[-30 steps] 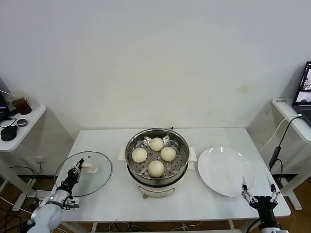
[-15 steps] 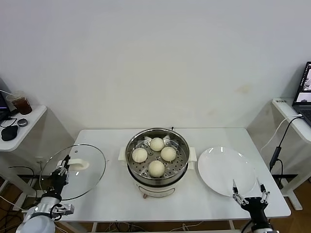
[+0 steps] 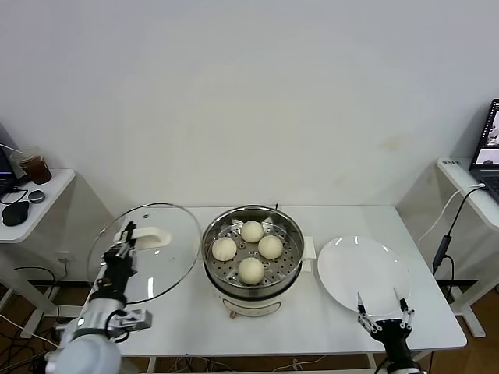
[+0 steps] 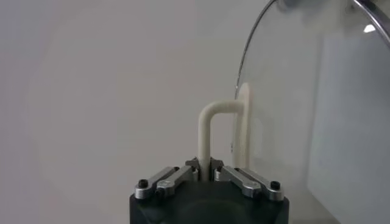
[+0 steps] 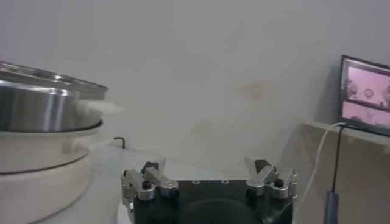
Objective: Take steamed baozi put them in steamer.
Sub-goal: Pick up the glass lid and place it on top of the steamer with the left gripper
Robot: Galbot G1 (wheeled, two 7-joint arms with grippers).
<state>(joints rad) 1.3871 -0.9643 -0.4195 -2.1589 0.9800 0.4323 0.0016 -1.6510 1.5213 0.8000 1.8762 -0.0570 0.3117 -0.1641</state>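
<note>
Head view, cut off: the left arm and right arm are running off the bottom edge, so only their ends are showing; the laptop (image 3: 490, 144) at the right edge is cropped to a sliver.
Hard to make out: the dark items on the side shelf (image 3: 47, 204) at the left edge are too small to name, apart from a cup with a dark drink (image 3: 31, 164).
Surface: a white table (image 3: 179, 312) is sitting in the lower middle of the frame, under a plain white wall (image 3: 249, 93).
Room: a second white desk (image 3: 461, 181) is standing at the right edge, with a cable (image 3: 446, 234) hanging from it.
Steamer (image 3: 252, 292): sitting at the table's centre, shiny steel bowl on a cream-white base, perforated floor showing.
Steamed baozi (image 3: 251, 269): four smooth cream-white buns are lying inside the steamer, in a loose diamond.
Plate (image 3: 362, 274): lying bare to the right of the steamer.
Left gripper (image 3: 125, 246): clamping the white handle (image 4: 224, 131) of the glass lid (image 3: 148, 251), which is hanging tilted at lower left, just beside the steamer.
Right gripper (image 3: 382, 306): fingers are spreading wide, holding nothing, at the plate's near edge, lower right.
</note>
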